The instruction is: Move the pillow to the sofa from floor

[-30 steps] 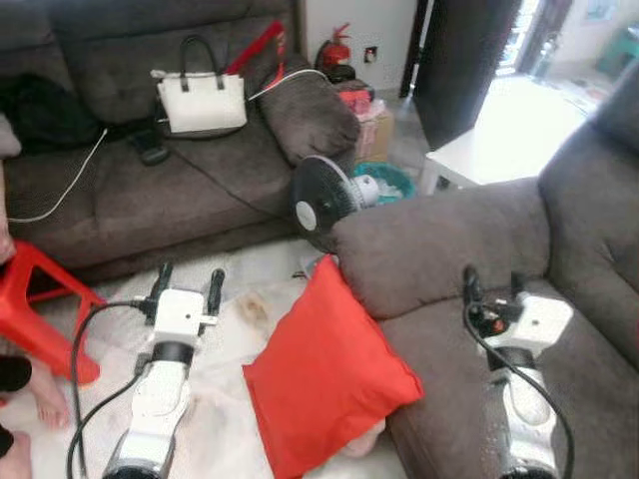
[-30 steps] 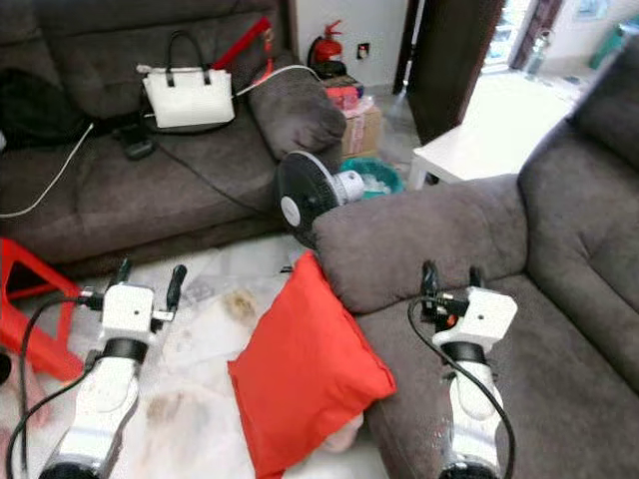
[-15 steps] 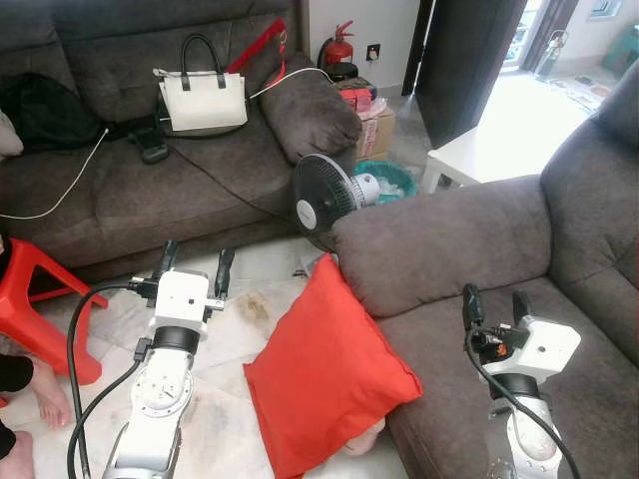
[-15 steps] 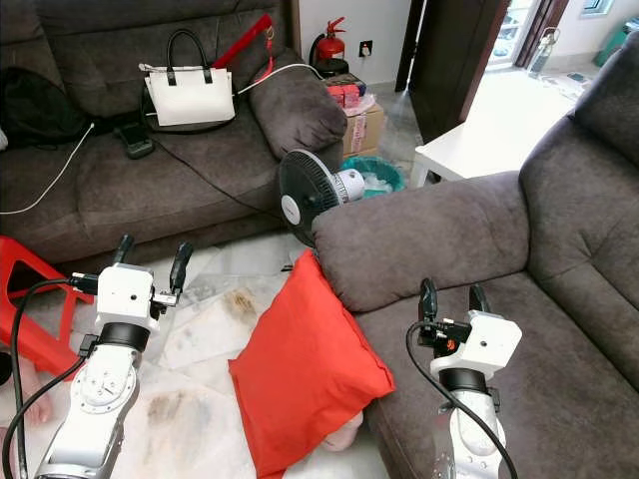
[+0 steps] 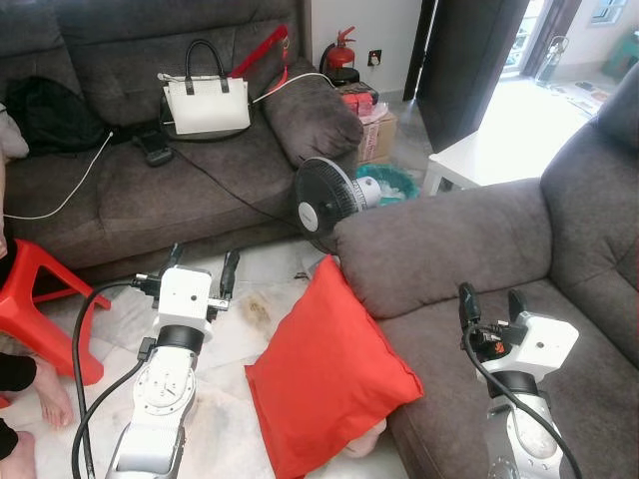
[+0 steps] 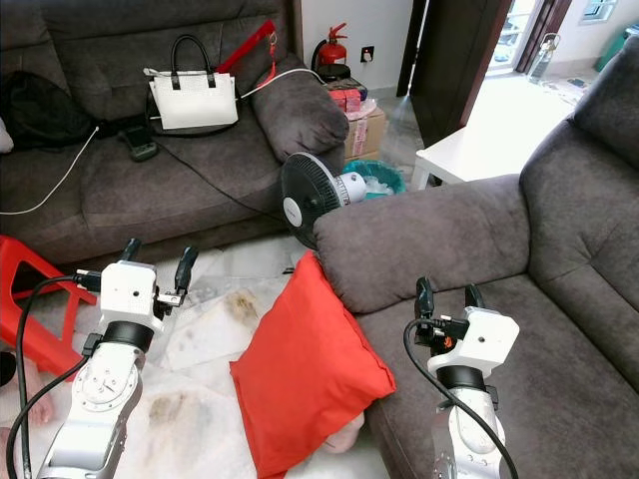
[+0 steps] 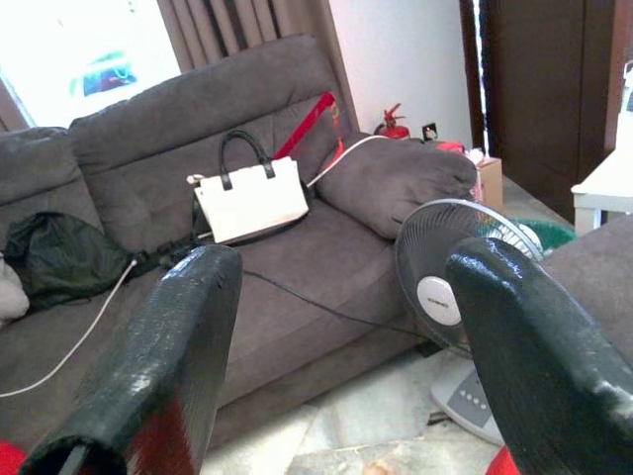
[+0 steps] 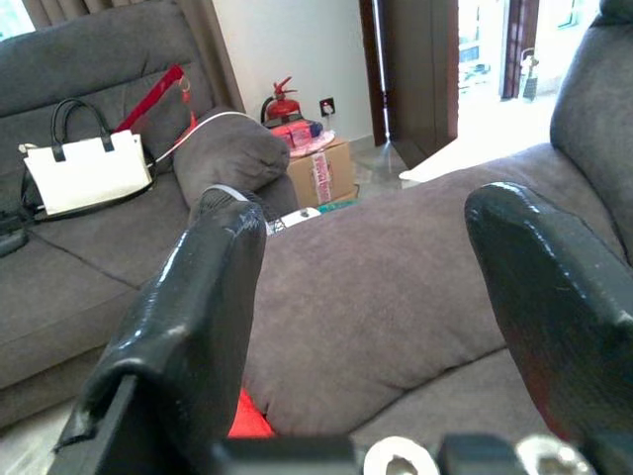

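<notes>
Red pillow (image 5: 324, 374) unmoved against sofa (image 5: 469, 249), fan (image 5: 324, 198) behind, possibly touching; my left gripper (image 5: 202, 268) and right gripper (image 5: 489, 302) still open, empty.

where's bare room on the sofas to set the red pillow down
The near sofa's seat, right of its armrest and around the right gripper, is bare. On the far sofa, the seat cushion between the white cable and the black cord is free. Its back is crowded: white handbag, black bag. The pillow leans on the floor.
</notes>
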